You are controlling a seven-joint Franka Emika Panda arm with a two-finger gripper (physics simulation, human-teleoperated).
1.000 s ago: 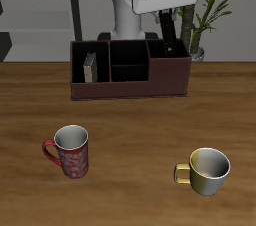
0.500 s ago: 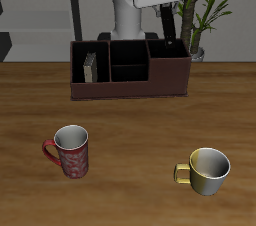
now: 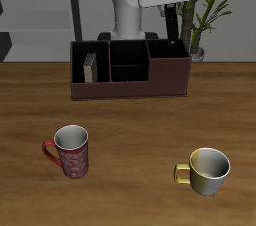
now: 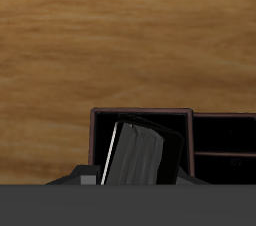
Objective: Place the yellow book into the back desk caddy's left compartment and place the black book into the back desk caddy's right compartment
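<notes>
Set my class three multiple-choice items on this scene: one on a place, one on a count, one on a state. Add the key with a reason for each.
1. Where is the yellow book?
A lying flat in front of the caddy
B in the back desk caddy, in its left compartment
C leaning against the caddy's outside

2. How many mugs stand on the table?
A one
B two
C three

3. How are the mugs placed?
A upright
B on their sides
C upside down

Key: 1 B, the book stands inside that end section. 2 B, there is a red mug and a yellow mug. 3 A, both open mouths face up.
</notes>
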